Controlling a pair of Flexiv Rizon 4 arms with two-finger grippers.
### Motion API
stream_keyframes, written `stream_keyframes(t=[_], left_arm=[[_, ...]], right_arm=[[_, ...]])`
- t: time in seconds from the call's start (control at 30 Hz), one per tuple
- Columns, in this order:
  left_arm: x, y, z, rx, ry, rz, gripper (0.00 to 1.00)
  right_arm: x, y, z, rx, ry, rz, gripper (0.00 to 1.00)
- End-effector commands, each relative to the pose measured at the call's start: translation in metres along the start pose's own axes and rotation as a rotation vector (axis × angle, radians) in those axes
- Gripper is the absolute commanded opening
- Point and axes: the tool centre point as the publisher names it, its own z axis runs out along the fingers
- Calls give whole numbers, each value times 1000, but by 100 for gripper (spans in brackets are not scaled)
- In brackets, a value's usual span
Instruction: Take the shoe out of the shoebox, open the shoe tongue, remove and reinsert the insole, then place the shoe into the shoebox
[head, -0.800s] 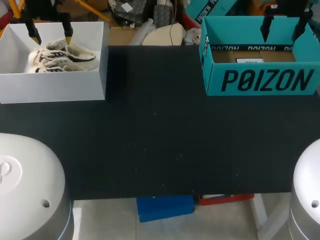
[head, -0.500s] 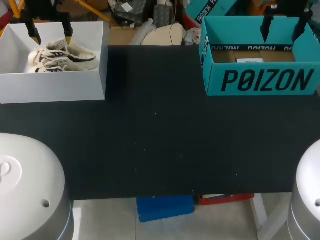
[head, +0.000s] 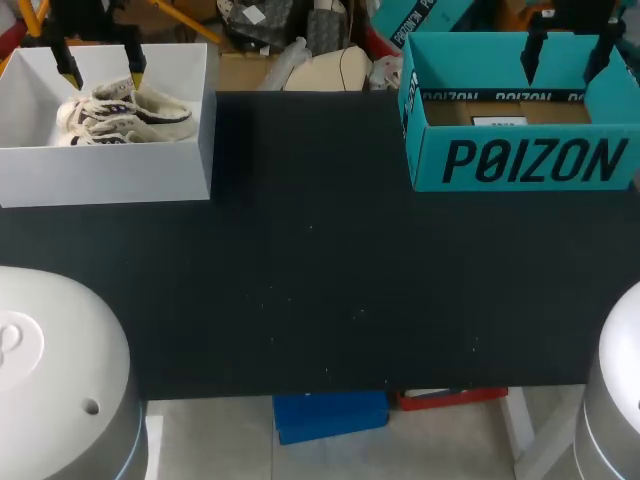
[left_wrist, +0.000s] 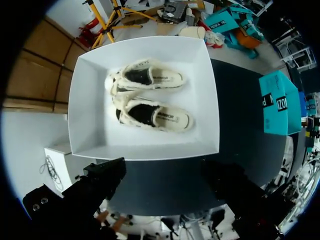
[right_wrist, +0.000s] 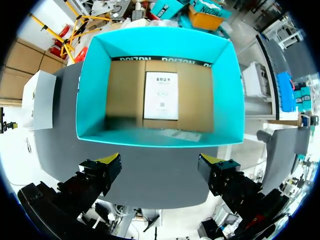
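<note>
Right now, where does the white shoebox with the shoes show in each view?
Head view: white shoebox at the far left corner of the table.
Left wrist view: just ahead of the left claw, with both shoes inside.
Right wrist view: only a white sliver, off to the side of the teal box.
Shared landmark: the teal box, seen in all three.

From above, the near wall of the white shoebox (head: 110, 170) hid the lower parts of the shoes (head: 125, 112), and the picture's edge cut off its left end. The teal box (head: 520, 160) ran off at the right. I could not read its label (right_wrist: 161, 95), nor see the yellow tips of my left gripper (left_wrist: 165, 169) from the wrist.
</note>
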Motion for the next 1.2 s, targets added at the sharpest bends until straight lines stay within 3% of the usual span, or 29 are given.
stream_keyframes(t=[0.03, 0.27, 0.33, 0.5, 0.57, 0.77, 1.2], left_arm=[[0, 0, 0, -1, -1, 0, 100], [-7, 4, 7, 14, 4, 59, 100], [-8, 8, 6, 32, 65, 277, 100], [-6, 26, 6, 104, -110, 1018, 100], [-12, 37, 5, 81, -111, 1300, 100], [-17, 41, 5, 111, -124, 1477, 100], [-17, 41, 5, 111, -124, 1477, 100]], right_arm=[[0, 0, 0, 0, 0, 0, 100], [0, 0, 0, 0, 0, 0, 100], [0, 0, 0, 0, 0, 0, 100], [0, 0, 0, 0, 0, 0, 100], [0, 0, 0, 0, 0, 0, 100], [0, 0, 0, 0, 0, 0, 100], [0, 0, 0, 0, 0, 0, 100]])
